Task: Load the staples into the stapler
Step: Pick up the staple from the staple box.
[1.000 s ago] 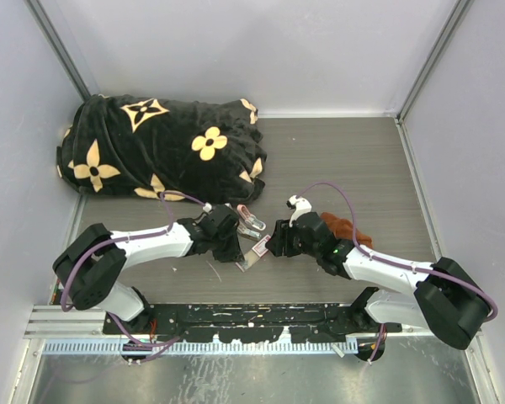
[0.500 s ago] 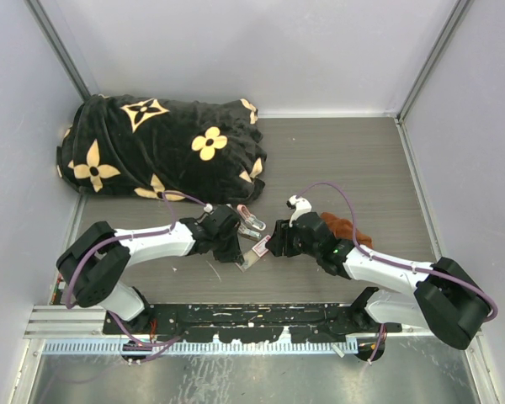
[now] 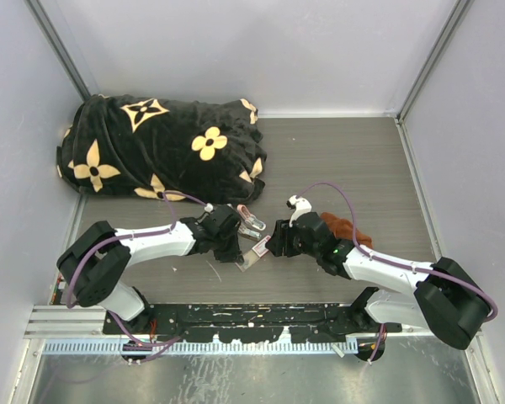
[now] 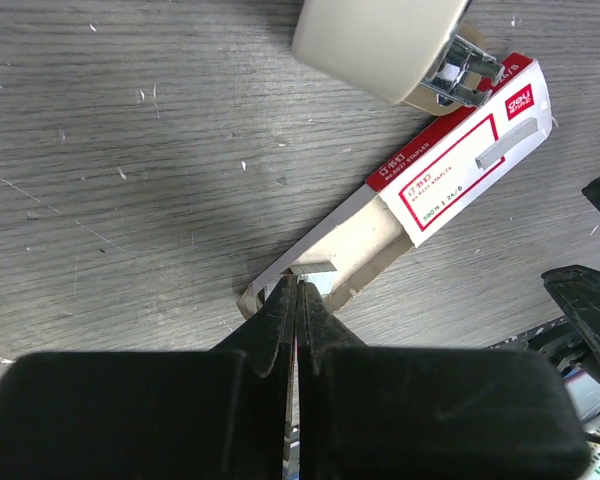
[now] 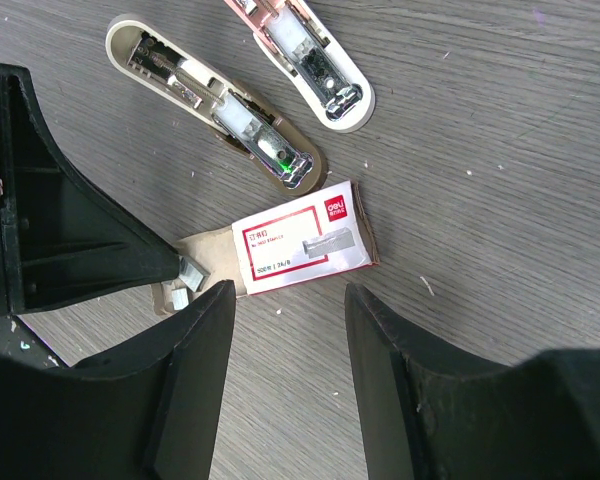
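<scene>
**Left gripper closing tight at the tray's end**

From above, the staplers (image 3: 251, 221) and box (image 3: 254, 252) are showing only as small pale shapes at lower centre, crowded between the two black wrists. The staples are too small to make out there. A rust-brown cloth (image 3: 347, 227) is peeking out from behind the right arm, partly covered by it. A black blanket (image 3: 160, 147) with gold flowers is lying at upper left.

In the left wrist view, one stapler (image 4: 385, 40) is being cut off by the top edge, showing only its pale shell and a bit of metal. The left gripper (image 4: 295, 285) is pressing its tips together at the pulled-out tray (image 4: 365, 245), right at a silvery strip of staples (image 4: 315, 268). Whether the strip is actually pinched cannot be told.

In the right wrist view, two staplers are lying open at upper centre, metal inside facing up. The box (image 5: 300, 238) is lying just below them. The right gripper (image 5: 290, 292) is hovering over the table (image 5: 500, 180) with its jaws apart and nothing between them.

The box's red square is reading "deli" in white. Its small print is reading "24/6"; the other characters are too fine to read.
</scene>
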Motion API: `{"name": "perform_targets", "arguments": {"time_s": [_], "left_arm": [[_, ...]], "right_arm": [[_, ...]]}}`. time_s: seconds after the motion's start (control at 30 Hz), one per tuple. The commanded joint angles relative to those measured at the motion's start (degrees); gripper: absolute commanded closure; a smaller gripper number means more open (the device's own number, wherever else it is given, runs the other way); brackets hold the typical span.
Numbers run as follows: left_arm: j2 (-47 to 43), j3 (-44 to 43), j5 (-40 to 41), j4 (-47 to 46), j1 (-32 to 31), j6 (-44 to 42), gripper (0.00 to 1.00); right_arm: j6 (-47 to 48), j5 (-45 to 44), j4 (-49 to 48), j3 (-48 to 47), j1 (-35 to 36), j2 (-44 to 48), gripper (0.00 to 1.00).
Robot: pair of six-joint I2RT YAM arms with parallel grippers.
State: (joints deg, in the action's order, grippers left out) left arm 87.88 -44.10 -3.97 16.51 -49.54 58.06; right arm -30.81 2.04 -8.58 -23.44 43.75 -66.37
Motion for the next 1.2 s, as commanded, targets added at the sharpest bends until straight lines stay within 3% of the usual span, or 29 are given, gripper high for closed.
{"name": "perform_targets", "arguments": {"time_s": [0.0,0.3,0.5,0.83,1.17], "left_arm": [[-1.2,-1.5,-0.7,-1.5,-0.2,-0.1,1.0],[-7.1,1.4,-1.3,-6.4,-0.2,-0.6,1.0],[-11.8,4.7,-2.3,-12.4,-0.2,-1.4,1.0],[-25.1,11.4,-5.1,-28.1,-0.2,-1.0,1.0],[-31.2,12.3,-12.3,-39.7,-0.1,1.0,1.0]], "right_arm": [[-0.3,0.0,-2.5,-0.3,-0.1,0.7,0.46],[-1.0,0.8,-2.7,0.0,-0.2,3.3,0.46],[-4.0,4.5,-6.8,2.1,-0.9,7.1,0.37],[-18.1,20.8,-34.9,12.5,-5.2,11.5,0.22],[-27.1,28.8,-57.3,13.3,-5.3,9.8,0.19]]}}
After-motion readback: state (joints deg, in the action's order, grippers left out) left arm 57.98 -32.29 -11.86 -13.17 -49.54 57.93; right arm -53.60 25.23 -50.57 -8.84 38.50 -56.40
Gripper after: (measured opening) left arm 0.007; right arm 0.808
